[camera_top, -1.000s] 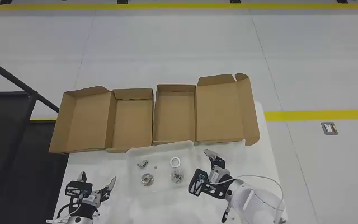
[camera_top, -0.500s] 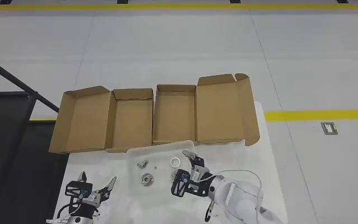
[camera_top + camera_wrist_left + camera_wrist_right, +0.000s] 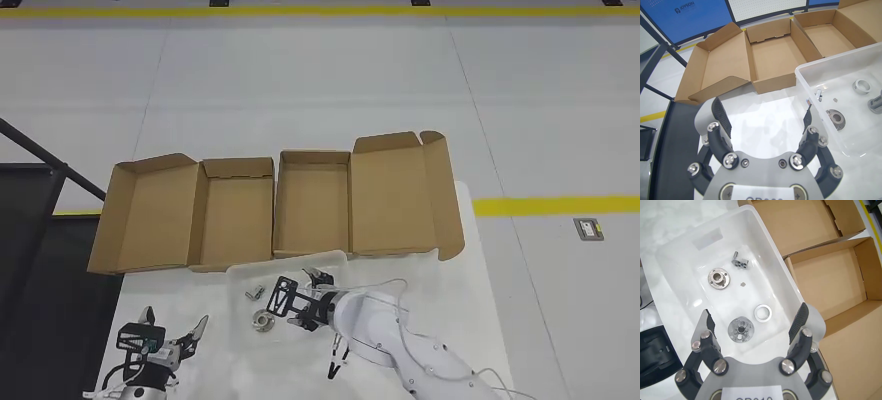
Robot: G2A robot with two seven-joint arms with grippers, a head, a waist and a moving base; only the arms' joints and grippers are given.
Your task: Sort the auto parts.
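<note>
A clear plastic bin [image 3: 772, 247] holds several metal parts: a flanged hub [image 3: 718, 278], a small bracket [image 3: 740, 261], a plain ring [image 3: 770, 313] and a toothed disc [image 3: 741, 330]. My right gripper [image 3: 756, 310] hangs open above the bin, over the ring and the toothed disc, with nothing between its fingers. From above, the right gripper [image 3: 297, 302] is over the bin's middle, beside the hub [image 3: 262, 320] and the bracket [image 3: 254, 294]. My left gripper [image 3: 762, 106] stands open and empty over bare table, just outside the bin's wall [image 3: 829, 60].
Two open cardboard boxes lie behind the bin, the left box [image 3: 235, 215] and the right box [image 3: 312, 210], each with its lid flap folded outward. A black frame stands off the table's left edge [image 3: 40, 170].
My right gripper has swung left, from beside the bin's right end to above its middle, staying open. The left arm has not moved.
</note>
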